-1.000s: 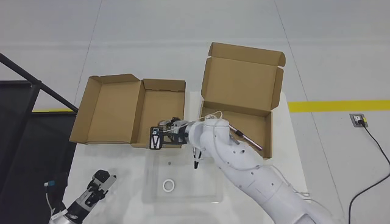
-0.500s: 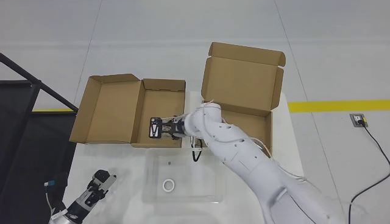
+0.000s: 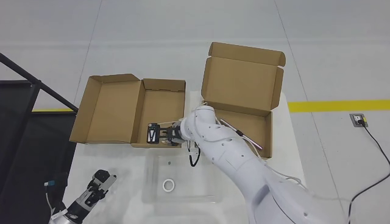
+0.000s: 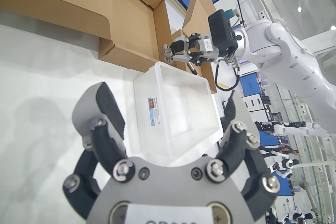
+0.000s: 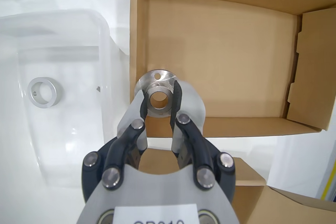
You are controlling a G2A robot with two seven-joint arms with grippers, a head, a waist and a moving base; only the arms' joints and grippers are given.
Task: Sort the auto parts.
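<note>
My right gripper [image 5: 158, 97] is shut on a silver flanged bushing [image 5: 157, 77] with a centre bore. It hangs just over the near wall of the left cardboard box [image 5: 218, 51], whose floor is bare. In the top view the right gripper [image 3: 155, 133] sits at that box's [image 3: 159, 102] front edge. A silver ring [image 5: 42, 92] lies in the clear plastic bin [image 5: 102, 25]; it also shows as the ring [image 3: 169, 185] from above. My left gripper [image 4: 170, 109] is open and holds nothing, low at the table's near-left corner, facing the bin [image 4: 183, 104] and the right gripper [image 4: 174, 51].
A second open cardboard box [image 3: 244, 96] stands at the right with a thin dark-tipped rod [image 3: 244, 134] lying in it. The left box's lid [image 3: 106, 108] lies open to the left. White tabletop [image 3: 109, 163] spreads between the left arm and the bin.
The right gripper has barely moved, staying at the left box's near wall. The left arm has not moved.
</note>
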